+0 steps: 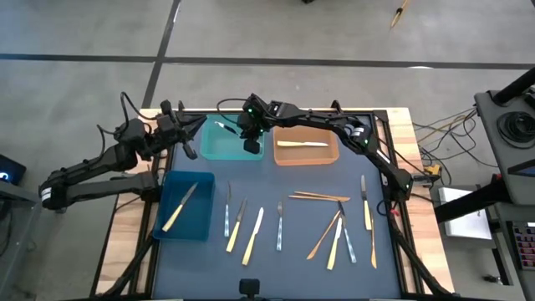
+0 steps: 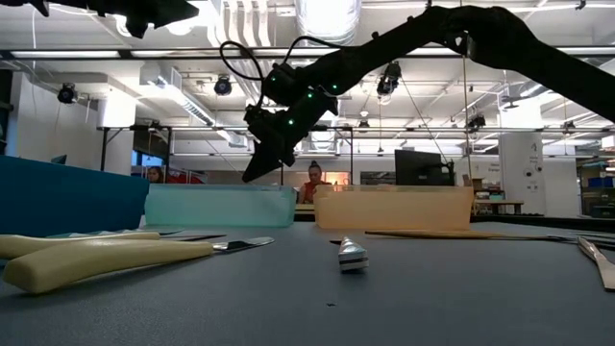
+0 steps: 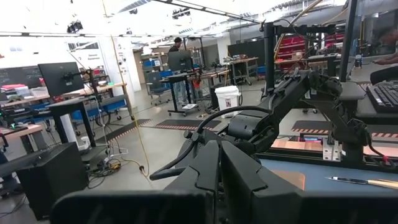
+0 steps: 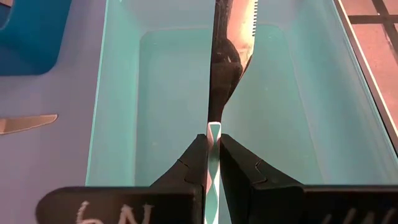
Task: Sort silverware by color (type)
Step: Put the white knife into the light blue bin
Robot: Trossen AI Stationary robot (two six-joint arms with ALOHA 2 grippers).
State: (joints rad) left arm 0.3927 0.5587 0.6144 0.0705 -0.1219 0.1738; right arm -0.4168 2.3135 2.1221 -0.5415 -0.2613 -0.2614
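Far left, the left gripper (image 1: 191, 134) is parked at the back-left corner of the worktop (image 1: 276, 201), just beside the teal bin's (image 1: 213, 149) left wall. Its fingers look pressed together with nothing in them.

Next over, the dark blue bin (image 1: 202, 219) sits at the left edge with one pale yellow knife (image 1: 179, 208) lying diagonally inside.

The right gripper (image 4: 211, 163) hangs over the teal bin, fingers clamped on the handle of a silvery knife (image 4: 231, 46). The serrated blade points out over the bin's floor, clear of both side walls. There's nothing lying in that bin yet.

Right of that, the orange bin (image 1: 333, 154) holds one tan utensil (image 1: 301, 144) lying crosswise.

The rest of the silverware is loose on the front half of the worktop: a row of four (image 1: 252, 227) near the middle, then a tangled cluster (image 1: 338, 226) toward the right edge. A clear strip of worktop separates the bins and those loose pieces.
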